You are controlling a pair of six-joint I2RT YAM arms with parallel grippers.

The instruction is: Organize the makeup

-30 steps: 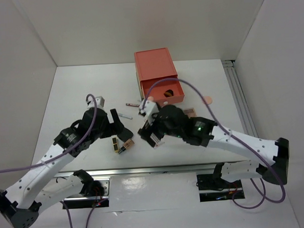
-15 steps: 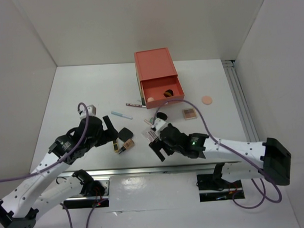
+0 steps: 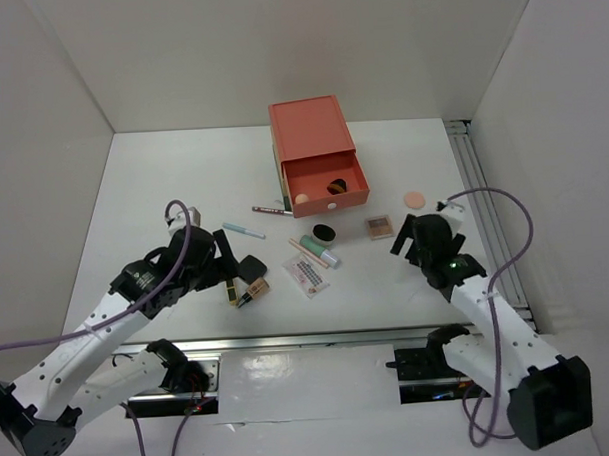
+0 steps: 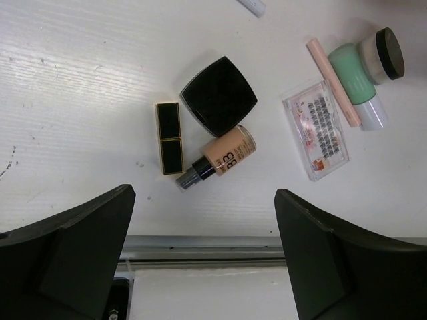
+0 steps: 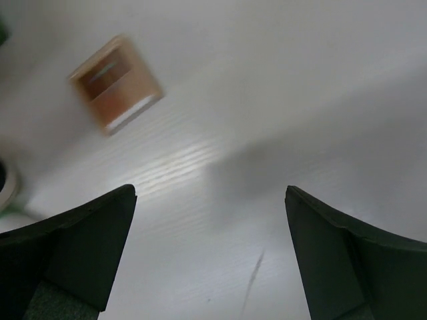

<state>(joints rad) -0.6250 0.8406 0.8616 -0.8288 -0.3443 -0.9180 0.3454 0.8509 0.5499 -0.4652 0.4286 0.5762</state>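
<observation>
The makeup lies spread in front of the coral drawer box (image 3: 311,136). A black square compact (image 3: 251,266), gold-black lipstick (image 3: 231,291) and beige foundation bottle (image 3: 257,287) lie by my open, empty left gripper (image 3: 229,259). The left wrist view shows the compact (image 4: 219,96), lipstick (image 4: 169,138), bottle (image 4: 223,152), lash tray (image 4: 316,129) and mint tube (image 4: 353,77) ahead of that gripper (image 4: 203,197). My right gripper (image 3: 413,236) is open and empty, just right of the pink palette (image 3: 380,226). In the right wrist view, the palette (image 5: 117,83) is blurred beyond that gripper (image 5: 210,193).
The box's open drawer (image 3: 326,182) holds a sponge and a dark item. A round black pot (image 3: 325,232), a dark pencil (image 3: 272,209), a light blue pencil (image 3: 244,230) and a round peach sponge (image 3: 415,199) lie on the table. A metal rail (image 3: 484,202) runs along the right edge.
My right arm has swung from the middle of the table to the right, uncovering the mint tube, pot and lash tray. My left gripper shifted only slightly beside the compact.
</observation>
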